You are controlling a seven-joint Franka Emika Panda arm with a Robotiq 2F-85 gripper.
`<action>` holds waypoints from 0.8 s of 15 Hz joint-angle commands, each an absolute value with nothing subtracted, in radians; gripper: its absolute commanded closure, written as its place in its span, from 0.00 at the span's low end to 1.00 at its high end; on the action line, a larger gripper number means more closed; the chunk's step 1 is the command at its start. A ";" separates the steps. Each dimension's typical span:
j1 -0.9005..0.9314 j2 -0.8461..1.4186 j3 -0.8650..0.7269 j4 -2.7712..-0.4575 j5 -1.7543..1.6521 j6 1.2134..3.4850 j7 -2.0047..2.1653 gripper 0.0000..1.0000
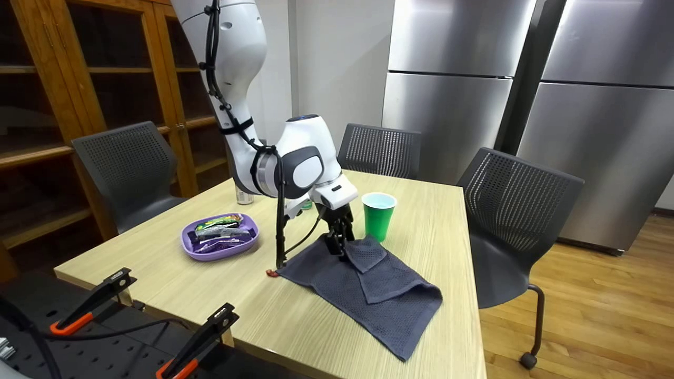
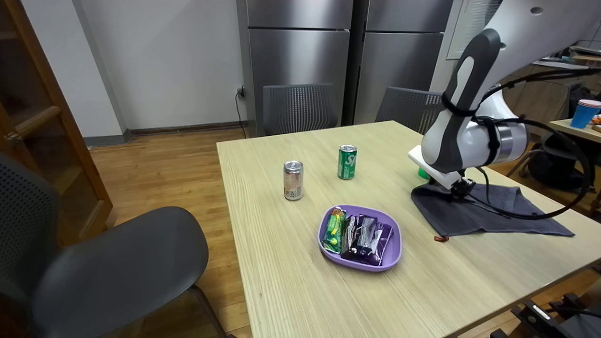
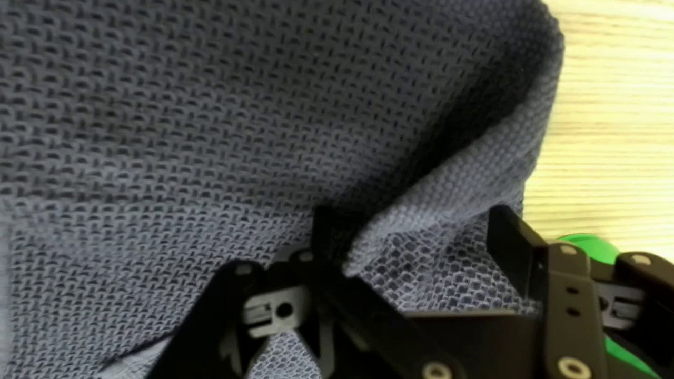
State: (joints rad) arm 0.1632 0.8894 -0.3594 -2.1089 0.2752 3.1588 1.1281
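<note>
1 dark grey cloth [image 1: 363,300] lies partly folded on the desk [image 1: 429,226] near a green cup [image 1: 378,218], the tool [image 3: 413,226] spread about its raised edge [image 3: 453,195], clamping nothing; folding seems in hand, and the next move probably calls for withdrawing without dragging it.

here's the arm [image 1: 237,100], glossy white, dark grey panels [image 2: 483,44] on its curves, a silvery ring [image 2: 505,142], black cable [image 1: 212,42] strapped along it with black bands [image 1: 236,128], and the gripper [image 3: 413,223]: black fingers [image 3: 513,247], pale metal links [image 3: 276,310], bright round screws [image 3: 574,367]!
</note>
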 commanded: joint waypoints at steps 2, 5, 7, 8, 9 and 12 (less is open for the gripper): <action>0.202 0.877 -0.395 -2.131 0.303 3.146 1.098 0.00; 0.215 0.874 -0.414 -2.147 0.303 3.148 1.099 0.00; 0.224 0.873 -0.431 -2.156 0.303 3.148 1.100 0.00; 0.230 0.873 -0.440 -2.162 0.304 3.148 1.101 0.00; 0.232 0.873 -0.446 -2.164 0.304 3.148 1.100 0.00; 0.244 0.877 -0.464 -2.172 0.305 3.145 1.103 0.00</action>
State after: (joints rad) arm 0.2129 0.8905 -0.4380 -2.1478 0.2753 3.1586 1.1281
